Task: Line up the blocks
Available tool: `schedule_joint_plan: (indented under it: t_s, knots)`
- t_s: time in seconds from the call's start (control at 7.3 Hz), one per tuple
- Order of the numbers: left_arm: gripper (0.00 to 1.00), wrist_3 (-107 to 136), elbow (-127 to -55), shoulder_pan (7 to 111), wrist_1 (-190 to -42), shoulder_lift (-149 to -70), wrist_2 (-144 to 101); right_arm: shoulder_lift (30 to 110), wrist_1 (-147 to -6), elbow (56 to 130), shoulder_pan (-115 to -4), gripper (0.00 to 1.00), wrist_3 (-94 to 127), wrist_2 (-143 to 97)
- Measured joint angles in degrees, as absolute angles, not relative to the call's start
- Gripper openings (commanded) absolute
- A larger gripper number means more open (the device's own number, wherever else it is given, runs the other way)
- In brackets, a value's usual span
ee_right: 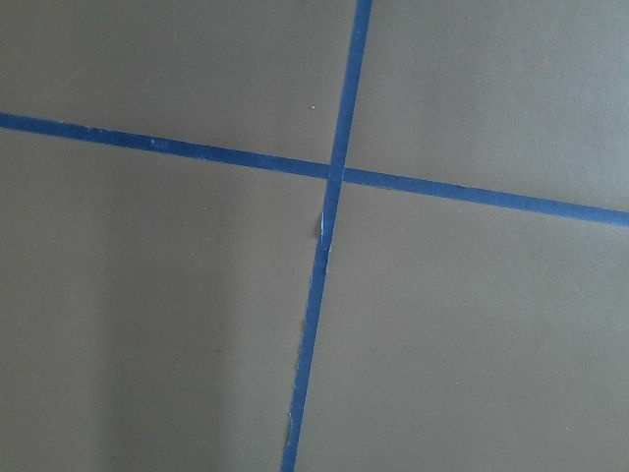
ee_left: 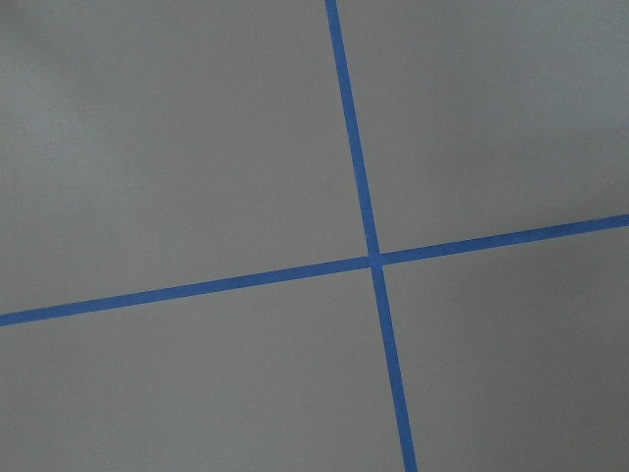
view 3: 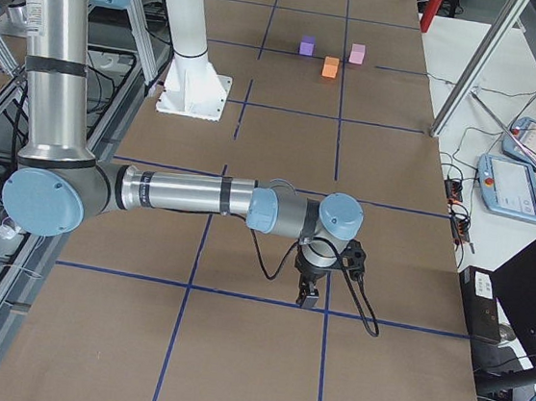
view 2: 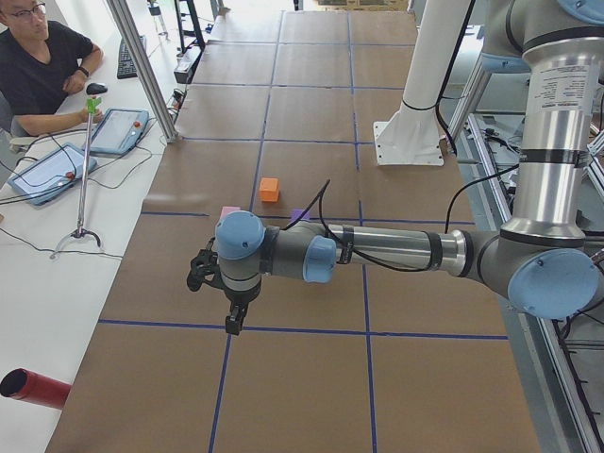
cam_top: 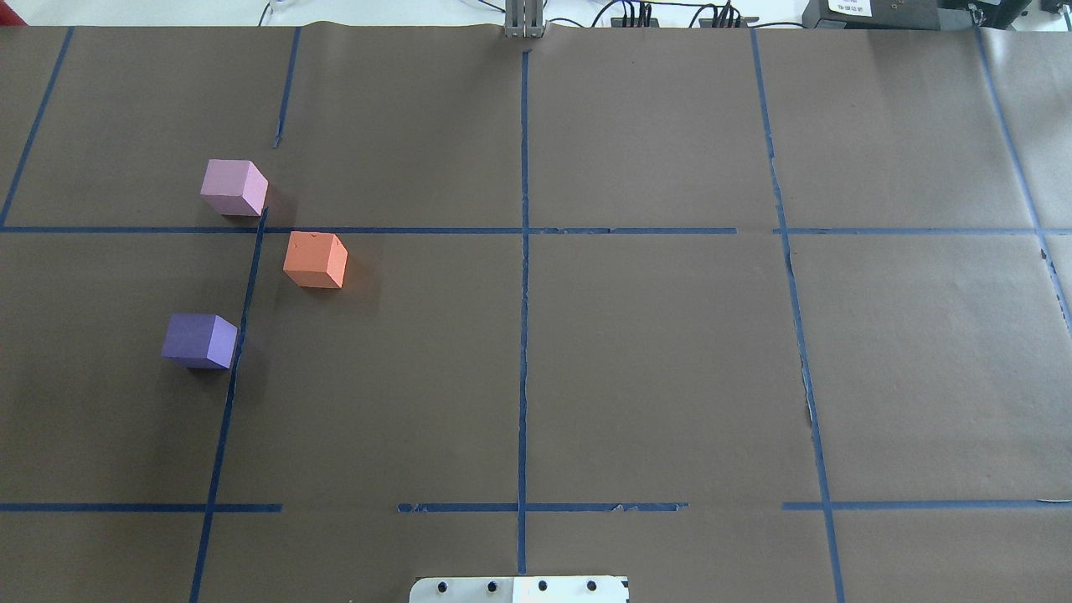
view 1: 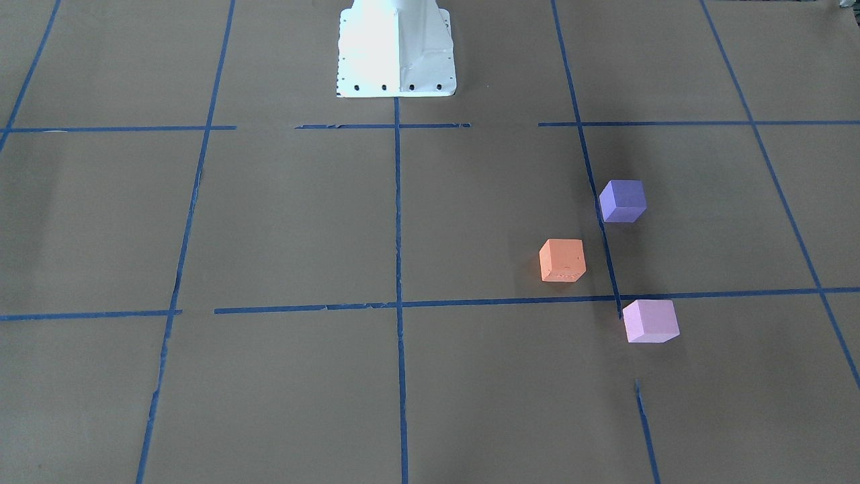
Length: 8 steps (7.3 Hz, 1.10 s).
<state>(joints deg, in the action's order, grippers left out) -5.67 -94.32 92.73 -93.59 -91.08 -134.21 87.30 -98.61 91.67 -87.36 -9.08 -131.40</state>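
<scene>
Plainly, the line had not yet been formed. In the overhead view all three blocks lay on the left part of the brown surface (cam_top: pixel 670 377), each apart from the others. The pale pink block (cam_top: pixel 234 188) sat farthest from the robot, just beyond a crossing of the blue tape (cam_top: pixel 523 251). The violet-blue block (cam_top: pixel 199 340) sat nearest the robot, just left of a lengthwise strip. The orange block (cam_top: pixel 315 260) lay between them in depth but to the right of that strip, so the three made a shallow bend rather than a row.

Neither arm was at the blocks. The left gripper (view 2: pixel 232 321) hung over bare surface near a tape line, on the near side of the blocks in the left side view, with nothing visible under it. Whether it was parted or closed I cannot tell, since only that side view showed it. The right gripper (view 3: pixel 308 297) hung well apart from the blocks, toward the opposite end, and its state cannot be told either, for the same reason. Both wrist cameras showed only tape crossings on paper, no block.

By my judgement the task stood at its start, with no block grasped. The least work left seemed to be shifting the orange block leftward into the gap between the other two. That would fall most naturally to the left arm.
</scene>
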Motion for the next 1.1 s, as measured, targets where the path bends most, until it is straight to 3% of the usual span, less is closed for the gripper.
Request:
schedule_joint_plan:
  t_s: [0.55,1.1]
  knots:
    - [1.0,-1.0,-108.3,91.9,-77.5,-94.4,-133.6,87.3,-98.6,91.7,-87.4,1.0,-9.1,-131.4]
    - [1.0,21.6,-116.9,76.0,-77.4,-100.3,-136.1,87.4,-98.6,91.7,-87.4,1.0,-9.1,-131.4]
